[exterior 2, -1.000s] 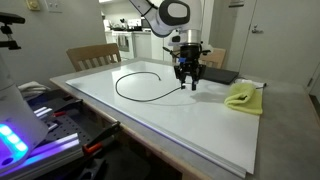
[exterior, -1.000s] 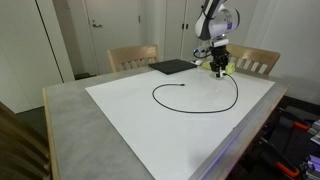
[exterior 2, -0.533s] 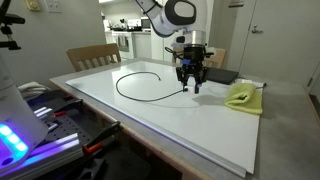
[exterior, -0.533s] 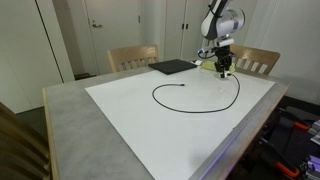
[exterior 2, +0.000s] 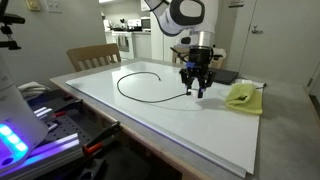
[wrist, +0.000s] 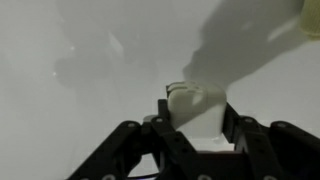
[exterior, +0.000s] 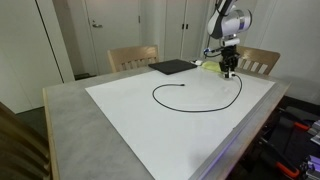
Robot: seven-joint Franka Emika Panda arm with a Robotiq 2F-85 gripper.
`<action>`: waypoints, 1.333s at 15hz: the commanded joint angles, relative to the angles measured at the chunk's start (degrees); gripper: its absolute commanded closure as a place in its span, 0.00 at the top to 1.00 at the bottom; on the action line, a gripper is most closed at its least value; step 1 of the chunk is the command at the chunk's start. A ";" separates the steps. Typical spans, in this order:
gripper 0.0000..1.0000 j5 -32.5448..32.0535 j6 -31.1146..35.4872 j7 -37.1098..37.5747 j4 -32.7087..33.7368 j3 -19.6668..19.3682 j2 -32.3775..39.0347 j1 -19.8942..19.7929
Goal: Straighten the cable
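The cable (exterior: 205, 110) is a thin black cord lying in an open loop on the white tabletop in both exterior views (exterior 2: 130, 94). One free end lies near the middle (exterior: 185, 84). The other end runs up to my gripper (exterior: 230, 73), which stands low over the table at the far right side of the loop (exterior 2: 198, 92). In the wrist view my gripper (wrist: 195, 112) is shut on a small pale plug piece (wrist: 188, 103) at the cable's end. The cord itself is barely visible there.
A flat black pad (exterior: 172, 67) lies at the back of the table (exterior 2: 222, 76). A yellow cloth (exterior 2: 243, 96) lies close beside the gripper. Wooden chairs (exterior: 133, 57) (exterior: 256, 61) stand behind the table. The white sheet (exterior: 130, 110) covers most of the top.
My gripper has moved a little sideways, pulling the held cable end with it. The loop has opened a little wider.
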 commanded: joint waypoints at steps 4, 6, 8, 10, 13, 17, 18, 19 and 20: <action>0.26 8.98 -1.13 0.03 -1.54 -7.91 3.84 4.48; 0.26 12.74 -1.90 0.03 -1.95 -11.74 6.72 6.96; 0.26 16.55 -3.19 0.03 -2.21 -14.86 9.93 8.90; 0.26 20.00 -5.16 0.03 -2.24 -17.00 13.12 10.10; 0.26 23.45 -7.74 0.03 -2.10 -17.76 16.22 10.23; 0.26 25.71 -8.28 0.03 -2.15 -15.72 16.52 8.19; 0.26 26.00 -7.96 0.03 -2.12 -15.18 16.30 7.76; 0.26 26.29 -7.87 0.03 -2.06 -14.81 16.29 7.49; 0.26 26.55 -8.06 0.06 -1.83 -14.63 16.41 7.34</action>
